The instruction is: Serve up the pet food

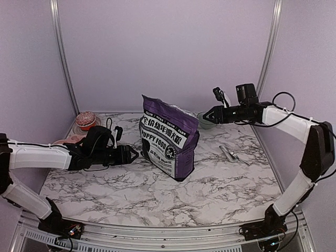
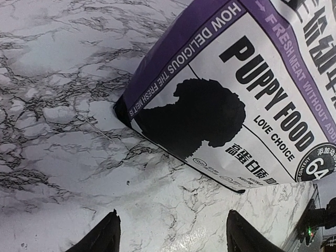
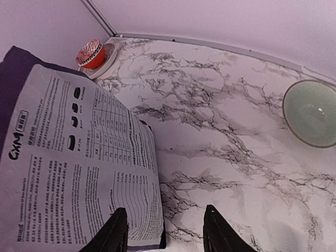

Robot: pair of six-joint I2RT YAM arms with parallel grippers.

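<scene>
The bag (image 1: pixel 169 137) of pet food, the biggest thing here, stands upright near the middle of the table (image 1: pixel 131 194). Its top looks closed and its printed front is turned towards the left arm, so serving has probably not begun. The left gripper (image 1: pixel 134 154) hangs low just beside the bag's lower front. Its fingers (image 2: pixel 105 233) are spread wide with nothing between them, likely lined up to steady or take the bag. The right gripper (image 1: pixel 206 113) is held higher, near the bag's upper back corner but not touching it. It is also spread and empty, perhaps placed to reach the top edge. A pink pet bowl (image 3: pixel 108 59) sits in the far left corner, well apart from the bag, with a red patterned item (image 3: pixel 91 53) in it. A pale-green bowl (image 3: pixel 311 113) lies behind the bag on the right, empty and close to the right gripper, which makes it a likely place for the food. A small metal tool (image 1: pixel 232 154) lies flat on the right, untouched. The table is white marble-patterned with grey veins. Plain lilac walls (image 1: pixel 168 47) framed by aluminium posts close it in.
</scene>
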